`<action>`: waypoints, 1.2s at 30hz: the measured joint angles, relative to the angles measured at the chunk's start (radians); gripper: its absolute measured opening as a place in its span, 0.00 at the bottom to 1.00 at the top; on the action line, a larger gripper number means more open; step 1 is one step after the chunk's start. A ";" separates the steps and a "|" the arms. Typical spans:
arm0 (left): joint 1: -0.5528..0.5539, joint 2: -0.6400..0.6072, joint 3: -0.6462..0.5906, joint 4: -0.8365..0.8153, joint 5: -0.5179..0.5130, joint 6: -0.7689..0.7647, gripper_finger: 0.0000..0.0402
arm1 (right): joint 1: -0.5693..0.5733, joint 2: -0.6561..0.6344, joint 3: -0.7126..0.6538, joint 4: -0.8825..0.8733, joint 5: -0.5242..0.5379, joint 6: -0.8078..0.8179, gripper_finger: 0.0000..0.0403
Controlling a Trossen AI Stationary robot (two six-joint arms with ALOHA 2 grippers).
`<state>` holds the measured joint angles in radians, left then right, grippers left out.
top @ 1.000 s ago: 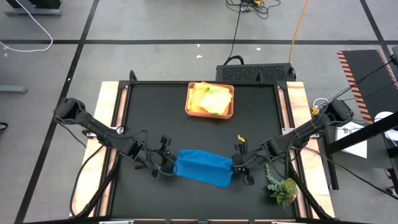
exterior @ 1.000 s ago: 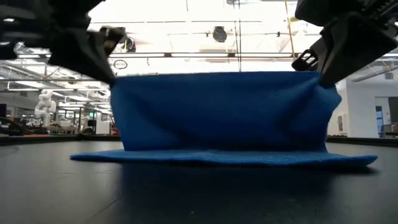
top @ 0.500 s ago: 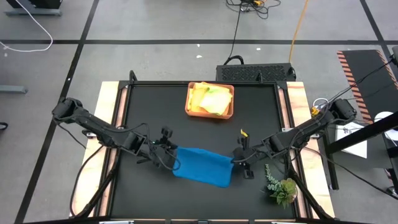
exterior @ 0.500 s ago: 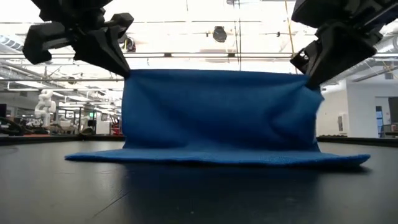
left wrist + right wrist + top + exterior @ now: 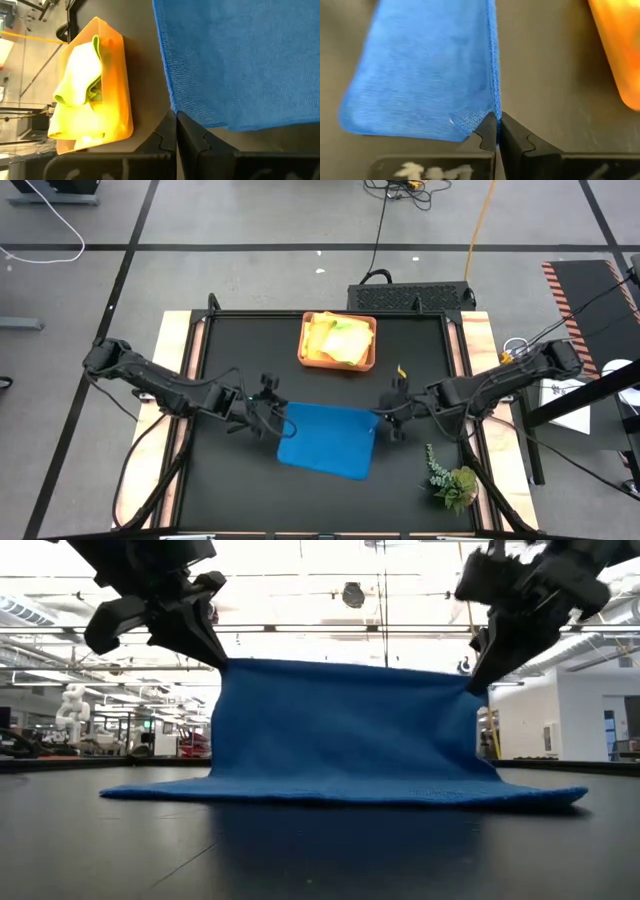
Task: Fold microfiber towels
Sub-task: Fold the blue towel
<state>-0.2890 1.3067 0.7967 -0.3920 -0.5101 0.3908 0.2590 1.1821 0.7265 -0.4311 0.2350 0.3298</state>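
I am holding the blue towel (image 5: pixel 326 440) by its two far corners, one in each end effector: the left end effector (image 5: pixel 277 418) is pinching the left corner shut, and the right end effector (image 5: pixel 385 423) is clamping the right one just as tightly. The lifted edge is hanging between them while the near part is lying flat on the tabletop (image 5: pixel 240 360). I am judging this as the first fold only half made: the raised edge is not yet laid down onto the rest of the cloth.

The other towels are sitting bunched in the tray (image 5: pixel 338 341) at the far side, yellow and lime green showing, so most of the job is waiting.

The high view is giving me the layout but hiding how high the edge is lifted. The low view is showing that, a blue wall sloping up from the flat part to both end effectors. The left wrist view is showing the towels in the tray, with green tucked under yellow, and the right wrist view is showing the corner wedged between closed fingers (image 5: pixel 512 135).
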 joint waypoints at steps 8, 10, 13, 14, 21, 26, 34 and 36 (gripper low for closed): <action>0.046 0.000 0.000 0.025 0.040 0.019 0.01 | -0.077 0.029 0.000 -0.032 0.003 0.028 0.00; 0.060 0.000 0.000 0.023 0.049 0.036 0.01 | -0.095 0.030 0.000 -0.035 0.013 0.023 0.00; 0.072 0.001 0.000 0.022 0.076 0.037 0.01 | -0.095 0.030 0.000 -0.041 0.023 0.010 0.00; 0.068 0.001 0.000 0.019 0.081 0.037 0.01 | -0.082 0.030 0.000 -0.041 0.023 0.011 0.00; 0.010 0.014 0.000 0.018 0.124 0.007 0.00 | 0.005 0.030 0.000 -0.035 0.030 0.050 0.00; -0.041 0.049 -0.001 -0.009 0.134 -0.053 0.00 | 0.041 0.030 0.000 0.035 0.023 0.018 0.00; -0.130 0.108 -0.001 -0.027 0.150 -0.144 0.00 | 0.117 0.065 -0.002 0.179 -0.030 0.015 0.00; -0.150 0.109 -0.001 -0.032 0.150 -0.171 0.00 | 0.136 0.102 -0.002 0.235 -0.064 0.023 0.00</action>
<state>-0.4390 1.4158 0.7956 -0.4242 -0.3599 0.2199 0.3946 1.2838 0.7250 -0.1960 0.1709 0.3528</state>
